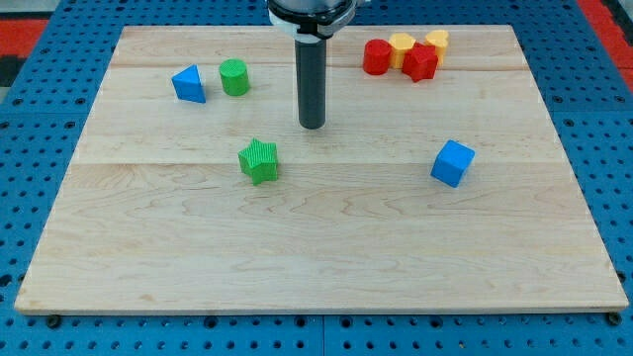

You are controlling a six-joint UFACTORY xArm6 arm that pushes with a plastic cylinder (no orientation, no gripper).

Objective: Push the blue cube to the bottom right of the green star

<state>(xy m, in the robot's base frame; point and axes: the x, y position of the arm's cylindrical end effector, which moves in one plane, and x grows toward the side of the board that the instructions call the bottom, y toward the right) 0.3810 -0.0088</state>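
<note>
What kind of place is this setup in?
Probably a robotics lab bench: a wooden board on blue pegboard, toy blocks like the blue cube and green star, and my tip.

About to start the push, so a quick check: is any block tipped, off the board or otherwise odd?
Nothing stands out. The blue cube, green star, blue triangular block and green cylinder sit flat on the wooden board. The red and yellow blocks huddle at the view's top. My tip touches none.

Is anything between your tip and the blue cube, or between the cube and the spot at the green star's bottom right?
Nothing visible. My tip has bare board toward the blue cube at the view's right, and bare board runs from the cube to the green star.
</note>
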